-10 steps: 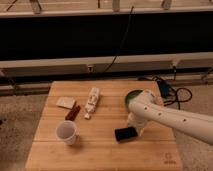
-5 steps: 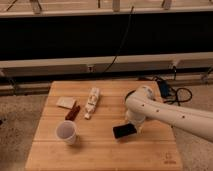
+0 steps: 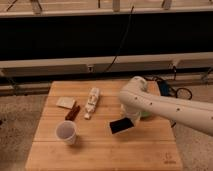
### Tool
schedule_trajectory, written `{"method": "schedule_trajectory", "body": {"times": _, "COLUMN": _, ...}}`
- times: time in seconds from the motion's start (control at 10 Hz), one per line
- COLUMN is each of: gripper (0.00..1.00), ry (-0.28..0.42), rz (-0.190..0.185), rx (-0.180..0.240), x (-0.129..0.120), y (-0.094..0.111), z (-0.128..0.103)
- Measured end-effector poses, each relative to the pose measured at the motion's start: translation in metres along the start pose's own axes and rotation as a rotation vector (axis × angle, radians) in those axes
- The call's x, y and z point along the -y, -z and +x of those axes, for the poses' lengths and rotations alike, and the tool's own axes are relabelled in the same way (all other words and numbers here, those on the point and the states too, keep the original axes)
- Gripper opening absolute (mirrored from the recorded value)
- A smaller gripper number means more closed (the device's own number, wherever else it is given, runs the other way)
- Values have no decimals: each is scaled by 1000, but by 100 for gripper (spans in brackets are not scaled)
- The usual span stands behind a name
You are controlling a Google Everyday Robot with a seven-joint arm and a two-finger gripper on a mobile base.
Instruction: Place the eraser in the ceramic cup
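Eraser [image 3: 121,125], black & flat, is tilted w/ one end raised, at the tip of the white robot arm [image 3: 165,106] over the wooden tabletop [image 3: 100,152], center-right. Gripper [image 3: 129,121] is mostly hidden behind the arm's bulk; fingers fully closed, pinched on the eraser's right end. Ceramic cup [image 3: 66,132], white, stands upright near the front-left, well apart from the eraser. Behind it: reddish-brown stick [image 3: 73,112] just beside a pale flat square [image 3: 65,102]; a pale elongated object [image 3: 91,102] lies mid-board. Green bowl [image 3: 146,113] is barely visible behind the arm.
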Motion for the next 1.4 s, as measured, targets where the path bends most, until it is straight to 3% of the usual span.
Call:
{"method": "schedule_trajectory", "body": {"times": 0.6, "gripper": 0, "ry": 98, "rz": -10, "rx": -37, "x": 42, "y": 32, "z": -19}}
{"method": "schedule_trajectory", "body": {"times": 0.9, "gripper": 0, "ry": 164, "rz": 4, "rx": -45, "x": 85, "y": 44, "z": -50}}
{"method": "schedule_trajectory", "body": {"times": 1.2, "gripper": 0, "ry": 225, "rz": -3, "rx": -52, "x": 103, "y": 52, "z": -69}}
{"method": "schedule_trajectory", "body": {"times": 1.4, "gripper": 0, "ry": 283, "rz": -4, "rx": -59, "x": 129, "y": 57, "z": -93}}
